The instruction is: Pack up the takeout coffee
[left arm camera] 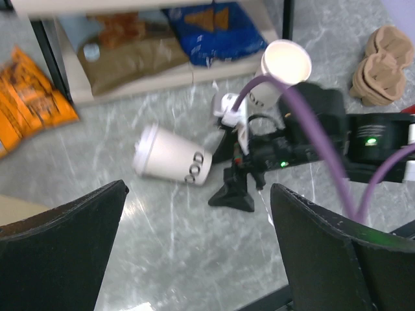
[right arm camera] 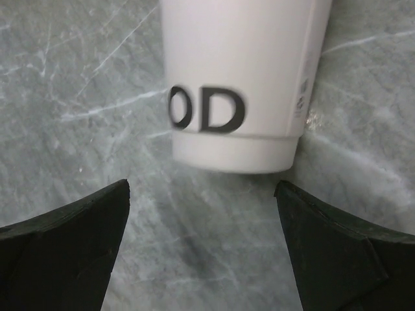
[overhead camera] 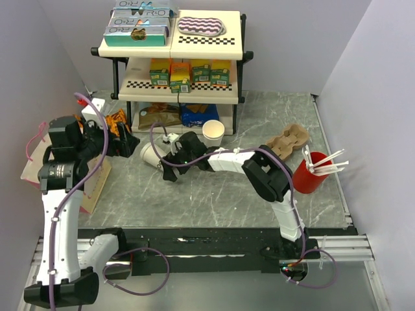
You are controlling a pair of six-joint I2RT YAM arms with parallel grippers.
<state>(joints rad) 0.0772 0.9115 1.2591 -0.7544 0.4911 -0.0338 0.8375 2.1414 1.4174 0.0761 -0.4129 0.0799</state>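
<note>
Grey marbled tabletop (overhead camera: 214, 194) fills the space between white walls (overhead camera: 369, 84), with a three-tier shelf rack (overhead camera: 172, 65) at the back. On the table the takeout coffee (overhead camera: 150, 155) lies on its side, its lid pointing toward the left gripper (left arm camera: 198, 240) and its base toward the right gripper (right arm camera: 202, 249). The right gripper sits low over the table, jaws spread wide and holding nothing. The coffee's base lies just ahead of its fingertips (right arm camera: 110, 201), facing the gap but not between them. The left gripper hovers above the lid side, equally wide open and empty, apart from the coffee. A stack of lidless cups (overhead camera: 213, 133) stands by the rack's leg.
</note>
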